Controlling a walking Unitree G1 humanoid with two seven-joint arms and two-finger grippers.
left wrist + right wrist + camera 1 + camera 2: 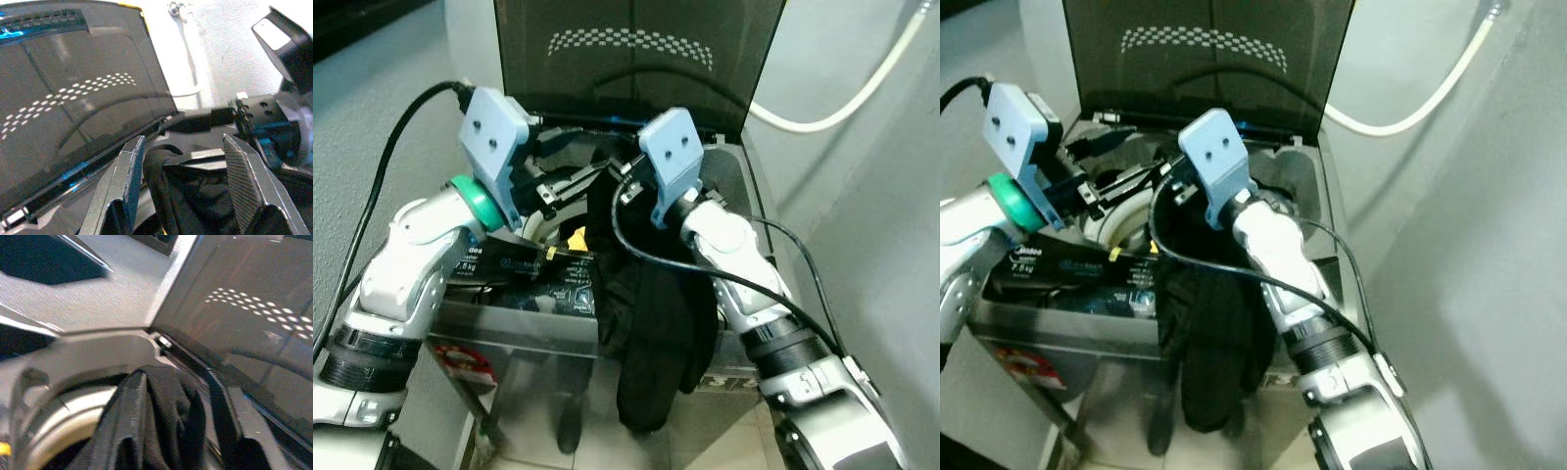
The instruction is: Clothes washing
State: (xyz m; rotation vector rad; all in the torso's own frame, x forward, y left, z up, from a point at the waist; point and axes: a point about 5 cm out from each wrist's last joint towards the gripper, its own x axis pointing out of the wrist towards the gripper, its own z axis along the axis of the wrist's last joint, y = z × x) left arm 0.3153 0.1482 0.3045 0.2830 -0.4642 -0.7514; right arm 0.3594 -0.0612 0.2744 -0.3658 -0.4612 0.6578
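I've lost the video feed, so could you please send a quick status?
Right gripper shut on black garment, over washer opening. Left gripper open beside. Garment hangs down front. Lid up.

From our head we look steeply down on the washing machine (607, 294), both eyes sharing its raised lid (1205, 59); each wrist camera sits close above the tub, facing that lid (73, 98) along its own fingers.
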